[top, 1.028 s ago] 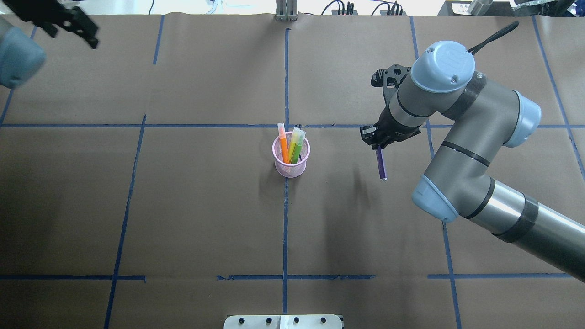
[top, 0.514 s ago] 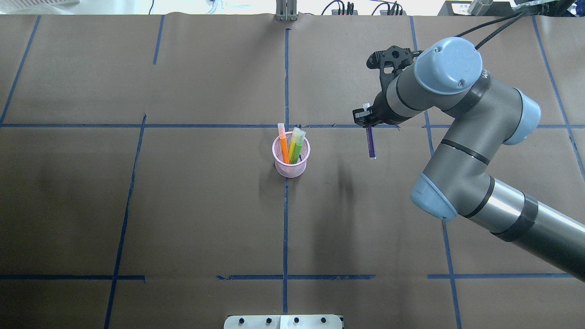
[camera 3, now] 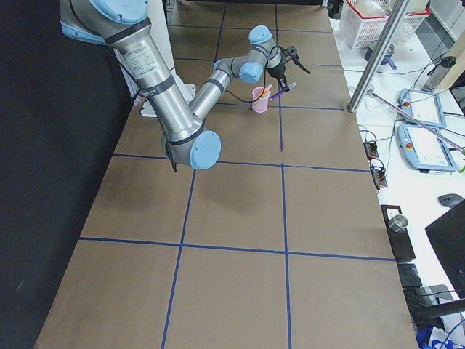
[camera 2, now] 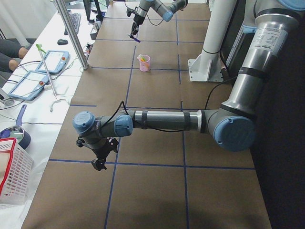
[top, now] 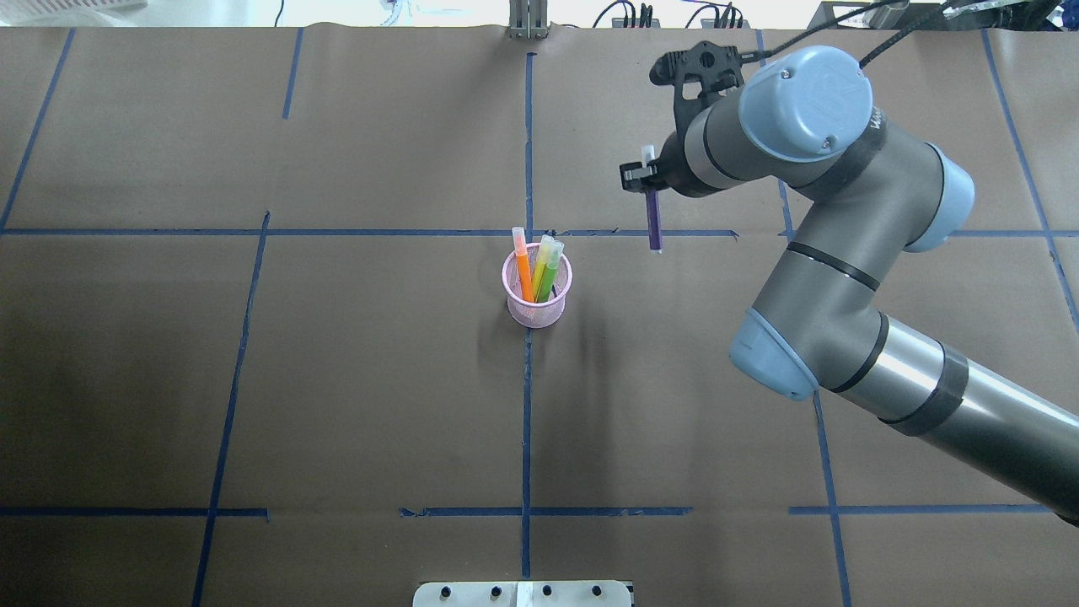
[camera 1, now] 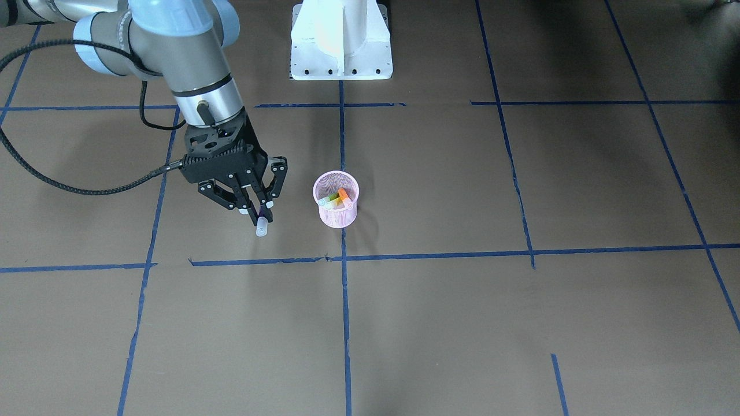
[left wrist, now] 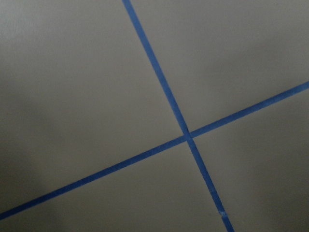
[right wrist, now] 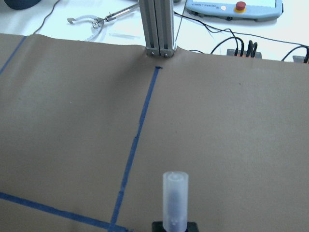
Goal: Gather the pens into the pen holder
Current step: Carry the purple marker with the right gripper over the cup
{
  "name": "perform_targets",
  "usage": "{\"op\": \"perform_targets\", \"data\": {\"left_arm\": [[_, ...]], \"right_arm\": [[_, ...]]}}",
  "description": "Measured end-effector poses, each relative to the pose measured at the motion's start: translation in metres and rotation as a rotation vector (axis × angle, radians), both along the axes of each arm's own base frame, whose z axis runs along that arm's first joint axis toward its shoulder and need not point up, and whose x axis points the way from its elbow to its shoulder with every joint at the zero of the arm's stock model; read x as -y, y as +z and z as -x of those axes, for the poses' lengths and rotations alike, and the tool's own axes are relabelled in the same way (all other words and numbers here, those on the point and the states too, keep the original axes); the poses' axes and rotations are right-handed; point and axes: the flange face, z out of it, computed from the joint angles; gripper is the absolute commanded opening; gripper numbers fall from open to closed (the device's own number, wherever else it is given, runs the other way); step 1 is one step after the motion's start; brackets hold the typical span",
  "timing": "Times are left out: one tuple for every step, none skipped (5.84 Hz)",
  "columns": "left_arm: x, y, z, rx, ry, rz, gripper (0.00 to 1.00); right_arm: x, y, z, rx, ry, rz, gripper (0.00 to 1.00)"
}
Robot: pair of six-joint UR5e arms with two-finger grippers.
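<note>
The pink mesh pen holder [top: 537,312] stands at the table's middle, with the orange pen [top: 523,268] and the green pen [top: 550,271] upright inside; it also shows in the front view [camera 1: 337,216]. My right gripper [top: 646,179] is shut on the purple pen [top: 653,223] and holds it in the air, right of the holder and apart from it. In the front view the right gripper [camera 1: 258,211] grips the pen's pale cap end [camera 1: 262,230]. The cap [right wrist: 175,200] shows at the right wrist view's bottom middle. My left gripper [camera 2: 100,160] shows only in the left side view; it is open and empty.
Brown paper with blue tape lines [top: 527,405] covers the table. The white robot base [camera 1: 341,40] stands at the near edge. A metal post [right wrist: 158,26], cables and teach pendants [right wrist: 234,6] lie beyond the far edge.
My right gripper has carried the purple pen up, farther from the robot and leftward toward the holder's line. My left arm has left the overhead view.
</note>
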Motion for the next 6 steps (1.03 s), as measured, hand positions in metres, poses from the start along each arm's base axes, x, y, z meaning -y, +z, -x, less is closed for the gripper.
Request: {"op": "perform_targets", "data": {"left_arm": [[0.0, 0.0, 0.0, 0.001, -0.001, 0.001, 1.0], [-0.002, 0.002, 0.0, 0.001, -0.001, 0.004, 1.0], [-0.004, 0.004, 0.0, 0.002, -0.001, 0.008, 1.0], [-0.005, 0.006, 0.001, 0.002, -0.001, 0.01, 1.0], [-0.005, 0.006, 0.001, 0.003, 0.0, 0.01, 1.0], [-0.005, 0.005, 0.0, 0.002, -0.001, 0.01, 1.0]], "right_arm": [[-0.005, -0.029, 0.01, 0.013, 0.03, -0.046, 0.0], [-0.012, -0.054, 0.027, 0.025, 0.042, -0.074, 0.0], [-0.018, -0.075, 0.058, 0.032, 0.065, -0.08, 0.0], [-0.025, -0.083, 0.091, 0.028, 0.092, -0.072, 0.0], [-0.032, -0.065, 0.108, 0.029, 0.097, -0.074, 0.0], [-0.036, -0.037, 0.114, 0.039, 0.097, -0.085, 0.0]]}}
